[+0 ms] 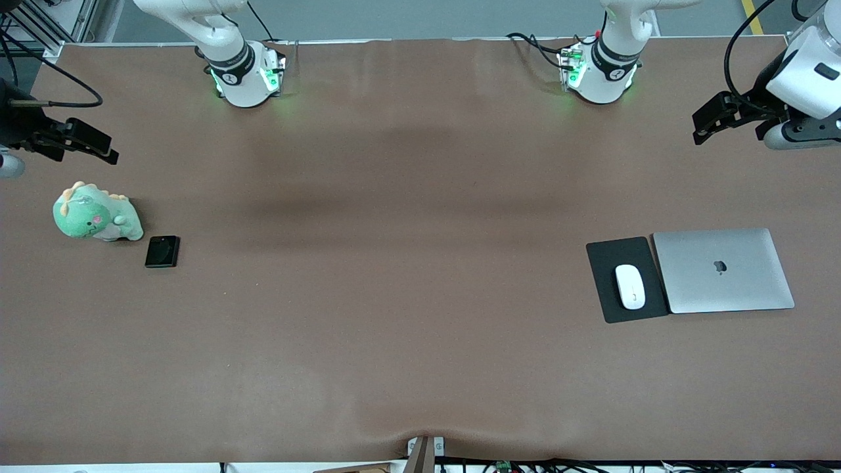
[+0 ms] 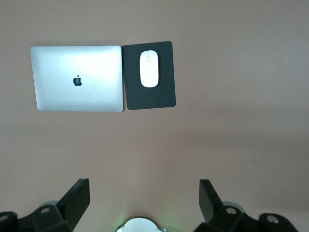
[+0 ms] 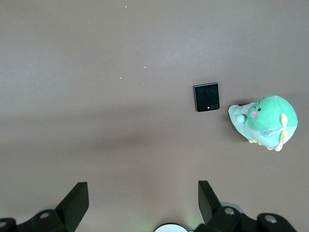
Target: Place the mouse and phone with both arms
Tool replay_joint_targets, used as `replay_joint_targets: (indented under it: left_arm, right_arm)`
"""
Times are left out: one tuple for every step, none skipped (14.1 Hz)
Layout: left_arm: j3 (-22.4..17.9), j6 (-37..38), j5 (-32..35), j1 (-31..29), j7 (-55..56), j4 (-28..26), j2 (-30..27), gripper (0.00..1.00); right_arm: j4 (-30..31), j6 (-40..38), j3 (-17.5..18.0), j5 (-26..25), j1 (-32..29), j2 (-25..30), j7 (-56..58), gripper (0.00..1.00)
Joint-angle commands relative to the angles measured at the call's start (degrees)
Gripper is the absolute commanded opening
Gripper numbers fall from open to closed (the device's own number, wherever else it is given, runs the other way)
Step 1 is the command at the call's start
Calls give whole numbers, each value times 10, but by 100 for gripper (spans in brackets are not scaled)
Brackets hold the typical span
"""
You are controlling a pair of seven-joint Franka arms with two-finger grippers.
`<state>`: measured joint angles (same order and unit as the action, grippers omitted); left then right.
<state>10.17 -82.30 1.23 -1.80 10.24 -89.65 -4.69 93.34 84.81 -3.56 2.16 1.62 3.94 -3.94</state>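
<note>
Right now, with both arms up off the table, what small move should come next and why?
Probably lower each open gripper toward its own target. The left gripper hangs above bare table at its end, well clear of the mouse on the dark pad. The right gripper hangs above the table beside the plush dinosaur, clear of the phone. Nothing is held.

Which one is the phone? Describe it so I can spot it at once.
Look toward the right arm's end of the table, where a green plush dinosaur sits. The phone lies flat beside it, a little nearer the front camera. It is small, black and nearly square, with two lenses near one edge, unlike the soft green toy.
</note>
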Motion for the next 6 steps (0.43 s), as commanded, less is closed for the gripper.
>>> replay_joint_targets:
  left_arm:
    - [-1, 6, -4, -3, -8, 14, 5, 100]
    - [-1, 6, -4, -3, -9, 14, 5, 100]
    - [-1, 6, -5, -3, -9, 14, 5, 100]
    - [-1, 6, -5, -3, -9, 14, 5, 100]
    - [-1, 6, -5, -3, -9, 15, 5, 100]
    - [-1, 6, -7, -3, -9, 15, 5, 100]
  right_arm:
    - [-17, -11, 5, -8, -10, -1, 0, 100]
    - [-17, -10, 5, -8, -10, -1, 0, 100]
    - [-19, -9, 5, -8, -10, -1, 0, 100]
    - [-22, -10, 5, -8, -9, -2, 0, 100]
    - [-22, -10, 5, -8, -9, -2, 0, 100]
    - [-22, -10, 5, -8, -7, -5, 0, 100]
